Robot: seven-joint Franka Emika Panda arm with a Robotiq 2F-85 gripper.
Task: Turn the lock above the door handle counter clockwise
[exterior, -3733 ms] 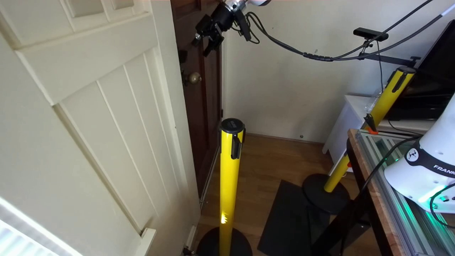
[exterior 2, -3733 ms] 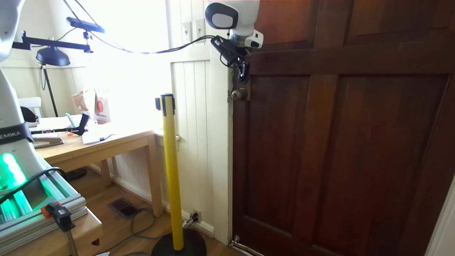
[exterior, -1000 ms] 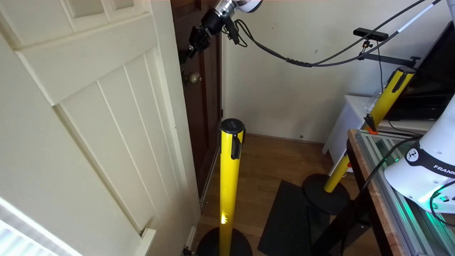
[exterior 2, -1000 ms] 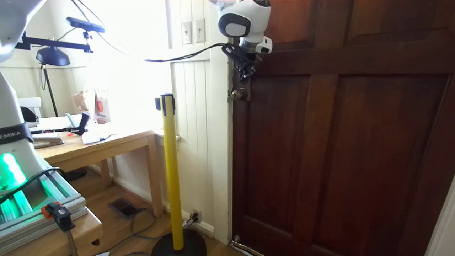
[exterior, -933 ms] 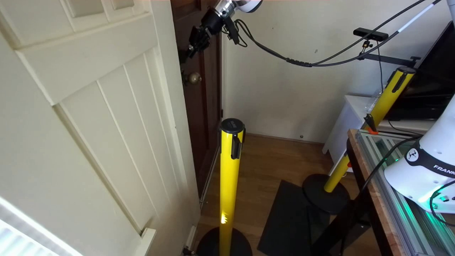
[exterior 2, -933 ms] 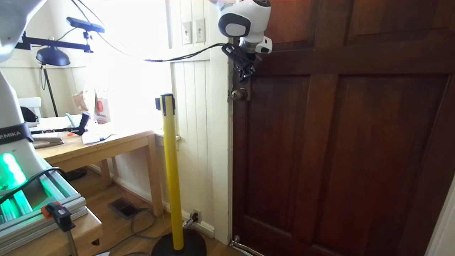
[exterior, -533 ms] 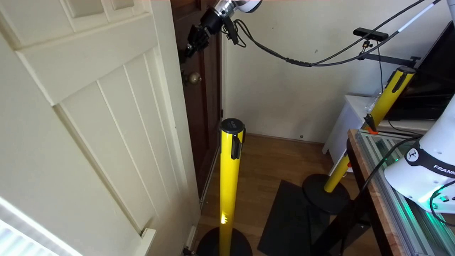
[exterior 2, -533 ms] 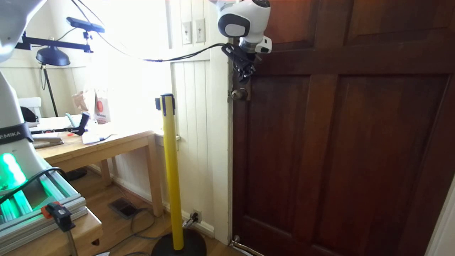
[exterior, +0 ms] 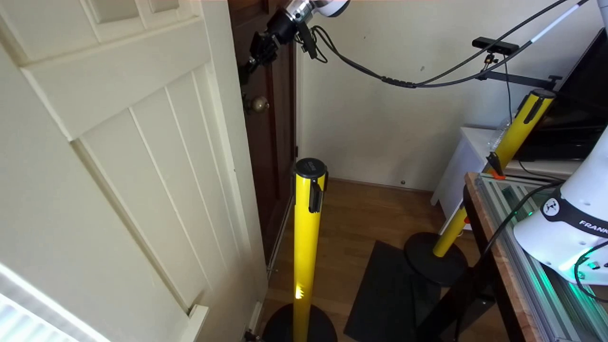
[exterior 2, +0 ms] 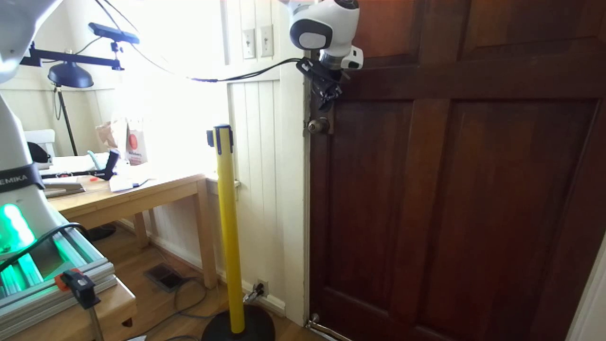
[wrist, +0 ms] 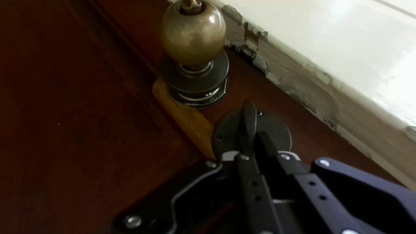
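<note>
End effector [wrist: 254, 141], black, two jointed fingers with silver pins, angled at the door: fingers brought close together, pinching the thin flat oval tab of the dark metal lock [wrist: 249, 117] (exact contact is in deep shadow, but the tab sits between the tips). Lock has a round plate set flat on the door, two screws showing, tab standing out from it. Near it, apart: round brass-coloured doorknob [wrist: 193, 35] with dark disc collar. Narrow strip of lighter wood [wrist: 183, 120] runs beside both. Knob lies just below the end effector in both exterior views; the lock is too dark there to make out well. All on a dark reddish-brown panelled wooden door [exterior 2: 497, 213], next to a cream door frame [wrist: 331, 42], paint chipped along its edge.

White robot arm [exterior 2: 326, 28] enters from the top edge, slack black cables [exterior: 365, 69] hanging off the wrist. Yellow cylindrical post [exterior 2: 229, 227], black cap, upright on a round black base, well apart from the end effector. Second yellow post [exterior: 515, 128] by a white cabinet [exterior: 453, 156]. Pale wooden tabletop [exterior 2: 94, 192] in an exterior view carries white papers [exterior 2: 123, 183] and a paper bag [exterior 2: 136, 147] with a red round mark.
</note>
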